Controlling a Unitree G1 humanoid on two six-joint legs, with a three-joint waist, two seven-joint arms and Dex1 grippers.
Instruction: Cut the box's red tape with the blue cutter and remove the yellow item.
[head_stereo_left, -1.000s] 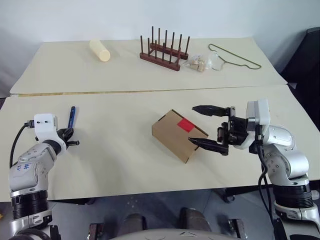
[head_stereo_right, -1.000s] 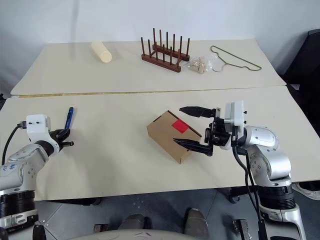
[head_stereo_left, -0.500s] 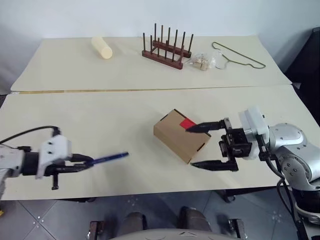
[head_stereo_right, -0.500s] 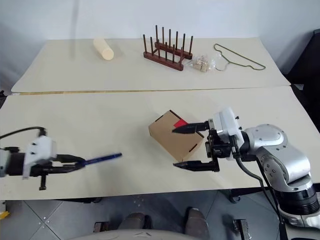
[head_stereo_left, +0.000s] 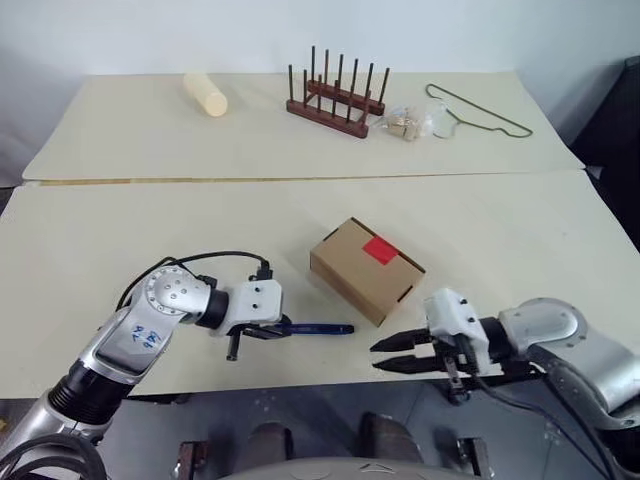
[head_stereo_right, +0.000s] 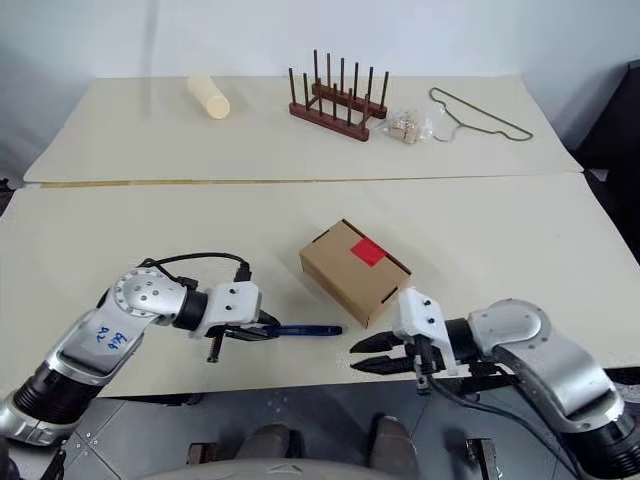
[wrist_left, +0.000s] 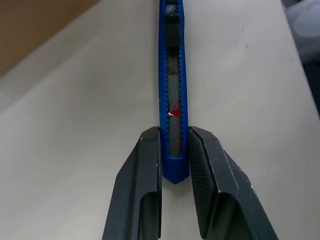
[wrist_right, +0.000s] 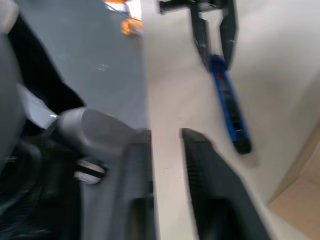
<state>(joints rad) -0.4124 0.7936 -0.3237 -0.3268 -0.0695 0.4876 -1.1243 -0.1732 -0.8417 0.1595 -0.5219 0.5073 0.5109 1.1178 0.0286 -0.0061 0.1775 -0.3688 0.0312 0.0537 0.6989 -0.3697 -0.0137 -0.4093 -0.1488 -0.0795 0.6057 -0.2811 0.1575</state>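
Beige counter (head_stereo_left: 120, 230) bearing the box (head_stereo_left: 365, 269) at centre, red tape (head_stereo_left: 380, 250) on its lid. Since a second ago: left pincer (head_stereo_left: 285, 329) swung in from 9 o'clock, pinching the blue cutter (head_stereo_left: 320, 328), tip toward the box; right pincer (head_stereo_left: 385, 355) dropped to the near edge at 5 o'clock, narrowed to a slight gap, empty. At 12 o'clock: wooden rack (head_stereo_left: 330, 95), cream cylinder (head_stereo_left: 204, 96), wire hanger (head_stereo_left: 475, 110).

The blue cutter (wrist_left: 172, 85) tip is in view near the box.
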